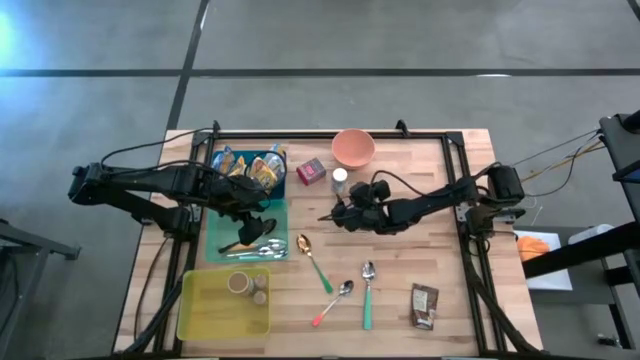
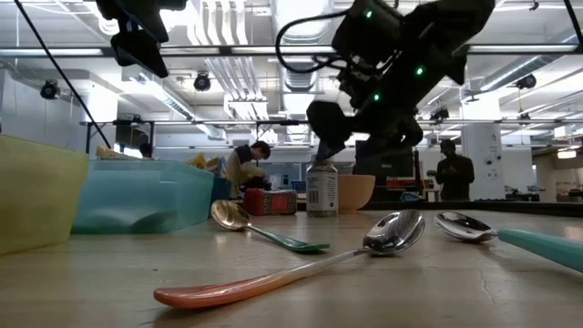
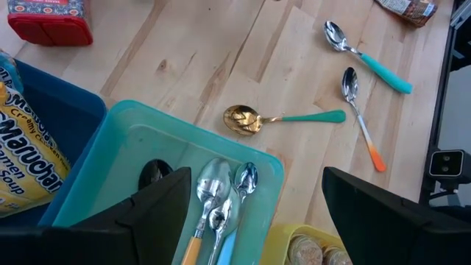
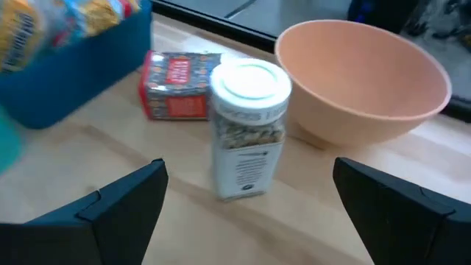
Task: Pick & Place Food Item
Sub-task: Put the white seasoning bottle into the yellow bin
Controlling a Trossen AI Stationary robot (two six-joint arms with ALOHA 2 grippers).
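Observation:
A small spice jar (image 4: 250, 129) with a white lid stands upright on its base on the wooden table, between a red box (image 4: 180, 85) and a salmon bowl (image 4: 364, 77). In the high view the jar (image 1: 340, 179) is just beyond my right gripper (image 1: 345, 203). In its wrist view my right gripper (image 4: 250, 213) is open, its fingers on either side of the jar and short of it, touching nothing. My left gripper (image 3: 254, 221) hangs open over the teal tray (image 3: 125, 147) of cutlery at the table's left.
A blue bin (image 1: 250, 168) of noodle packs sits at the far left, with a yellow bin (image 1: 205, 310) at the near left. Three spoons (image 1: 345, 290) lie on the near middle of the table, and a brown packet (image 1: 424, 305) lies near right.

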